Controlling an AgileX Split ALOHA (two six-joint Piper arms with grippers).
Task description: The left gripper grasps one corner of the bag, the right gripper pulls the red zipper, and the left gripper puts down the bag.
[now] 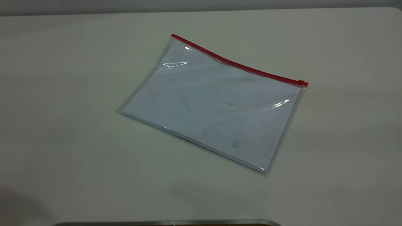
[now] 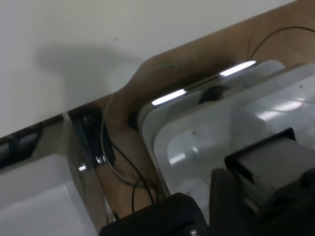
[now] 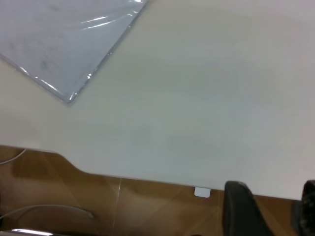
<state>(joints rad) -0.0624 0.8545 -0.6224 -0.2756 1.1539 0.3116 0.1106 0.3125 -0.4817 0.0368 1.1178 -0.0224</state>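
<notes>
The bag (image 1: 213, 103) lies flat on the white table, clear and shiny, with smudged white sheets inside. The red zipper (image 1: 238, 64) runs along its far long edge, and the small red slider tab (image 1: 301, 82) sits at the right end. The corner of the bag (image 1: 173, 36) at the strip's left end lies free. Neither gripper shows in the exterior view. My left gripper (image 2: 231, 201) is a dark shape over the rig's base, away from the bag. My right gripper (image 3: 273, 211) is half open at the table's near edge, well off from the bag (image 3: 64, 44).
The left wrist view shows a white metal base (image 2: 221, 123), black cables (image 2: 106, 142) and a wooden floor beside the table edge. The right wrist view shows the table's edge (image 3: 147, 178) with floor below. A grey metal strip (image 1: 163, 223) lies at the exterior view's lower edge.
</notes>
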